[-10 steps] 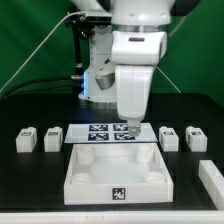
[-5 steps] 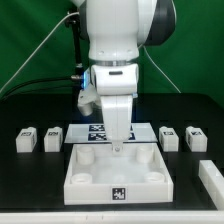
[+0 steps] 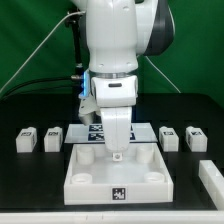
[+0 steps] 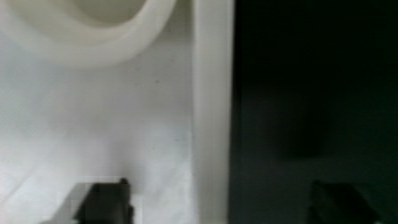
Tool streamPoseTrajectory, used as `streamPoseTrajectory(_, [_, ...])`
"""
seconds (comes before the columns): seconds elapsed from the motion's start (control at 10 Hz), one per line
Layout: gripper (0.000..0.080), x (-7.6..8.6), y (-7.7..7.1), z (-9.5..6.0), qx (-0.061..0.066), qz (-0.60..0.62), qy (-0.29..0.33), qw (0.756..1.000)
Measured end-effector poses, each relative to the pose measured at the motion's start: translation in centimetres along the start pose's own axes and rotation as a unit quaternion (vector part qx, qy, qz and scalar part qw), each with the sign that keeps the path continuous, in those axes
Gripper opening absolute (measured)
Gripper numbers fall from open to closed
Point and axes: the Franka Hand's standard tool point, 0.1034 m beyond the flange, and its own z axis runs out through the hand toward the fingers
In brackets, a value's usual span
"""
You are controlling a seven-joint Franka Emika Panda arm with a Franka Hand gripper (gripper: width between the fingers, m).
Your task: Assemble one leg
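The gripper hung over the large white panel, its fingers spread wide astride the panel's rear edge, while the nearest leg sat on the black table beside the panel, toward the exterior view's right, apart from the gripper.

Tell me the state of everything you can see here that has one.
Gripper: open, empty, low over the panel's rear edge.
Square panel: flat on the table, sockets empty.
Two legs at the exterior view's left: loose on the table.
Two legs at the exterior view's right: loose on the table.
Marker board: flat, partly hidden by the arm.
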Motion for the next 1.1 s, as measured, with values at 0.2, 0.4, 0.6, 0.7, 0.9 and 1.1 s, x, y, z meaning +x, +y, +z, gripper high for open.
streamPoseTrajectory(0.2, [0.0255,-0.01,-0.01,0.01,0.0,0.0,0.0,1.0])
streamPoseTrajectory(0.4, [0.012,-0.01,0.09,-0.05,-0.002,0.0,0.0,1.0])
streamPoseTrajectory(0.6, [0.0058,-0.01,0.15,-0.08,-0.003,0.0,0.0,1.0])
streamPoseTrajectory(0.7, [0.0058,-0.01,0.16,-0.08,-0.004,0.0,0.0,1.0])
streamPoseTrajectory(0.9, [0.0058,-0.01,0.16,-0.08,-0.004,0.0,0.0,1.0])
streamPoseTrajectory(1.1, [0.0058,0.03,0.25,-0.11,-0.004,0.001,0.0,1.0])
